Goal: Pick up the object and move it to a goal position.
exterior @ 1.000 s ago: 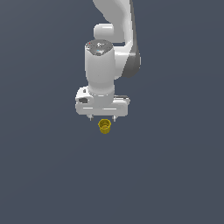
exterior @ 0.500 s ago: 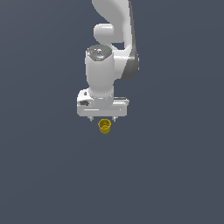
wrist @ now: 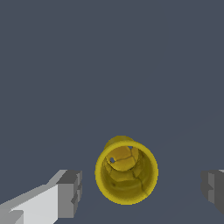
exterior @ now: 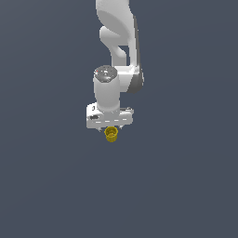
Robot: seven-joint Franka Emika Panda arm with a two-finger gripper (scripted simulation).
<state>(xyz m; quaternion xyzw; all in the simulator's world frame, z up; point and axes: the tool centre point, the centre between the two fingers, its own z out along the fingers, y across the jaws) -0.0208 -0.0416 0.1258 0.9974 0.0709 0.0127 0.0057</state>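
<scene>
1. Near the lower centre of the wrist view stands the yellow cup [wrist: 127, 172], upright, with its hollow opening and wider rim turned toward the camera.
2. On both sides of it, well apart from its wall, are the two gray finger pads [wrist: 70, 194]; the gripper [wrist: 142, 188] is spread wide and touches nothing, with the cup in the gap between the fingers.
3. Seen from the exterior view, the cup [exterior: 111, 134] sits just under the white gripper body [exterior: 109, 117], slightly below the middle of the frame, on the plain dark gray floor [exterior: 186, 186].
4. My judgement: the cup looks small, light and stiff, so little force is needed. Its smooth round wall may slip or roll between flat pads.
5. The best place to hold seems the narrower body under the rim, with the pads on opposite sides, so the rim can stop it from sliding down.
6. No goal marker is visible in either view.
</scene>
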